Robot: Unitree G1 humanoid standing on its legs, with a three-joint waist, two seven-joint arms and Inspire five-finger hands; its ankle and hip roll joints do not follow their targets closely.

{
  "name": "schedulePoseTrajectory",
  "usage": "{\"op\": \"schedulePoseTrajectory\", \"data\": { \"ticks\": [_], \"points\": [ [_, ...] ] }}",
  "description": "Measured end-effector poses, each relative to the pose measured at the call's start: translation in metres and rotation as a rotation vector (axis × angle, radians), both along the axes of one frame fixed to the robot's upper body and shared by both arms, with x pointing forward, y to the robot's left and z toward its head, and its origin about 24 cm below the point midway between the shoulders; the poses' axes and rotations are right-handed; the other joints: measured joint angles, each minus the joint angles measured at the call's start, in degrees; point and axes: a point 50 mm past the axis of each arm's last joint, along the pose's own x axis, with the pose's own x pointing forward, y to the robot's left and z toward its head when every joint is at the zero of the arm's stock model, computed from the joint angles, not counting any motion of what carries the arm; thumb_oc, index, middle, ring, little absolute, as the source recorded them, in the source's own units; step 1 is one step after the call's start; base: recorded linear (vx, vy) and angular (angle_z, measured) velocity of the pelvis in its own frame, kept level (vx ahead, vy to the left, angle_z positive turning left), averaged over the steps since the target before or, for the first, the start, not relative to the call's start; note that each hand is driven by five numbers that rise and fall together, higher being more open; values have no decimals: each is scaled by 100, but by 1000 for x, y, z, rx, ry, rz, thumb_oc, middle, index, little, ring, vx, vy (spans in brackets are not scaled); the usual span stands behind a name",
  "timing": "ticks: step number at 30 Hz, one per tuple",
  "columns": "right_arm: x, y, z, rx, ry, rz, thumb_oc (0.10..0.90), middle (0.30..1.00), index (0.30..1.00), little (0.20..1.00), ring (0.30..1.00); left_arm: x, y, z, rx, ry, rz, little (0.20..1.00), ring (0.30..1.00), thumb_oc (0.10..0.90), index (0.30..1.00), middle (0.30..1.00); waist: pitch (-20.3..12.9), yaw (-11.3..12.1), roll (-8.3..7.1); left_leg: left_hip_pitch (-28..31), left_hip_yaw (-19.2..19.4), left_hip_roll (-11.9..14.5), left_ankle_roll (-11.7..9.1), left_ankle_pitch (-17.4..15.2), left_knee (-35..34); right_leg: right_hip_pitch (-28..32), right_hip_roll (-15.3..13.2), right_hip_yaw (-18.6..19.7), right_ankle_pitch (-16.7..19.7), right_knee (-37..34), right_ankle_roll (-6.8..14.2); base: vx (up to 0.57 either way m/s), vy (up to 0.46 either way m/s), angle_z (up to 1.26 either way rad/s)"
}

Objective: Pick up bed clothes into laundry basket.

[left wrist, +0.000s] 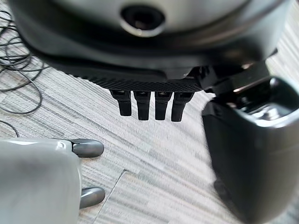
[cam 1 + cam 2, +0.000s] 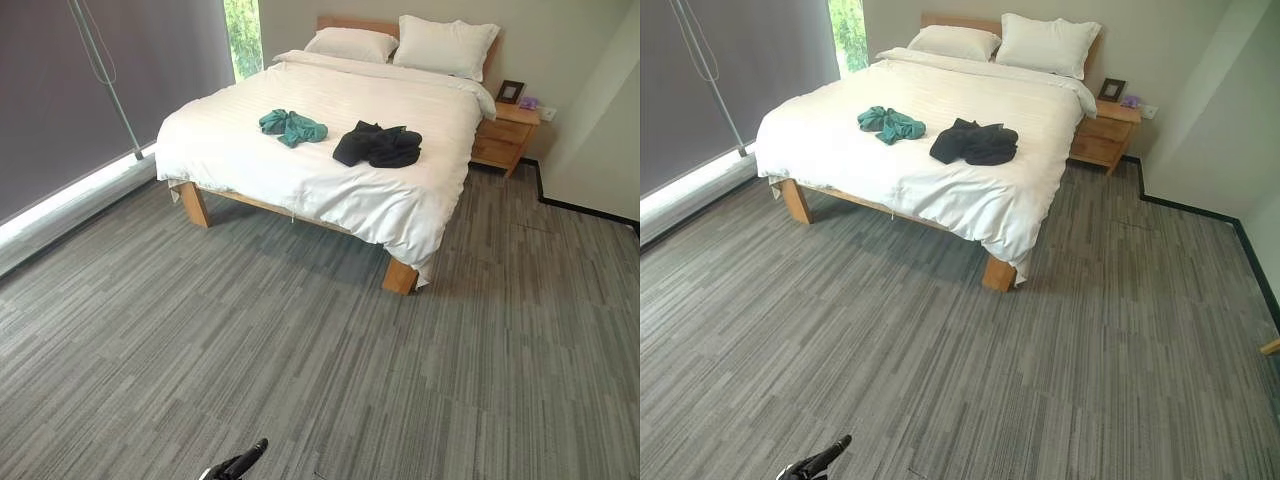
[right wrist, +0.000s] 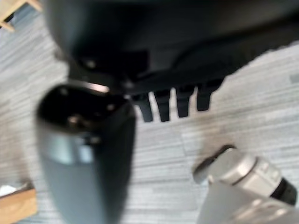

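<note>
Left eye view has the white bed point(image 2: 330, 150) across the upper middle, well apart from the robot, so nothing is within reach yet. On its cover lie a black garment point(image 2: 378, 145) and, left of it, a smaller teal garment point(image 2: 292, 126). Both left hand point(image 1: 149, 103) and right hand point(image 3: 173, 103) hang empty, fingers straight and apart.

1. My left hand point(image 1: 154, 88) is black, with a bumpy strip like a net above the fingers.
2. Its fingers point(image 1: 142, 105) are short, dark and square, all in a row.
3. Its thumb point(image 1: 252, 154) is big, round, shiny and black.
4. My right hand point(image 3: 177, 70) is black too.
5. Its thumb point(image 3: 84, 154) is fat and dark grey, with a silver ring near the top.
</note>
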Motion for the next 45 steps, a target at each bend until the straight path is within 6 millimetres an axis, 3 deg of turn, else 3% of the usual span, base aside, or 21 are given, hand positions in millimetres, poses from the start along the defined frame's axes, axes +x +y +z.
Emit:
{"op": "schedulePoseTrajectory", "data": {
  "ticks": [8,10,12,15,18,19,22,25,27,29,34,38,45],
  "points": [
    [7,-1,0,3,-22,-16,800,900,900,900,900,-7,5,-1,4,28,2,900,900,800,900,900,9,-3,-11,151,29,8,-20,39,-140,178,-5,47,70,-233,10,15,1,-2],
    [15,-8,3,21,-99,-236,800,900,900,900,900,-6,14,1,21,27,6,900,900,800,900,900,5,-25,6,214,70,11,-20,46,-203,226,-9,81,77,-292,25,11,9,-10],
    [29,-19,7,14,-160,-314,800,900,900,900,900,2,28,6,56,13,-9,900,900,800,900,900,26,-110,11,209,95,5,-14,50,-204,227,-18,108,121,-329,46,-25,22,-9],
    [82,-57,33,-66,-373,-232,800,900,900,900,900,47,51,25,121,-98,-100,900,900,800,900,900,130,-146,88,195,181,-8,19,102,-233,195,-34,194,197,-350,83,-32,18,-12],
    [135,-82,74,-147,-606,-87,800,900,900,900,900,106,63,58,180,-289,-189,900,900,800,900,900,178,-155,143,198,210,-19,46,145,-266,220,-56,220,276,-441,164,-32,13,-5],
    [157,-84,91,-160,-700,-70,800,900,900,900,900,128,62,72,182,-370,-202,900,900,800,900,900,183,-169,135,215,223,-16,51,151,-262,245,-58,219,294,-469,144,-37,12,2],
    [179,-67,146,-179,-1005,132,800,900,900,900,900,168,37,129,126,-723,-332,900,900,800,900,900,296,-137,178,156,171,-22,34,175,-265,265,-71,199,388,-591,160,4,0,8],
    [195,-51,161,-183,-1091,246,800,900,900,900,900,186,10,160,48,-926,-352,900,900,800,900,900,283,-154,173,235,100,-20,22,152,-271,447,-76,182,395,-706,167,21,-9,8],
    [195,-43,157,-205,-1081,273,800,900,900,900,900,182,4,164,11,-998,-258,900,900,800,900,900,291,-153,171,226,102,-19,22,153,-272,420,-77,204,426,-764,141,19,-6,0],
    [183,-38,145,-233,-1016,306,800,900,900,900,900,169,2,150,-10,-968,-159,900,900,800,900,900,292,-142,169,221,100,-13,22,153,-271,426,-75,207,431,-788,136,15,0,-2],
    [160,-27,123,-211,-924,285,800,900,900,900,900,132,7,115,-11,-800,-131,900,900,800,900,900,373,-161,118,203,117,-6,22,153,-270,417,-73,231,454,-822,139,4,0,-1],
    [154,-24,116,-199,-897,266,800,900,900,900,900,115,10,103,-5,-740,-111,900,900,800,900,900,400,-138,76,206,175,-8,22,152,-284,404,-77,284,445,-823,176,33,8,-6],
    [166,-15,120,-181,-932,296,800,900,900,900,900,118,16,108,23,-762,-70,900,900,800,900,900,429,-116,82,144,344,8,24,155,-266,249,-40,448,476,-741,171,-12,9,-14]
  ]
}}
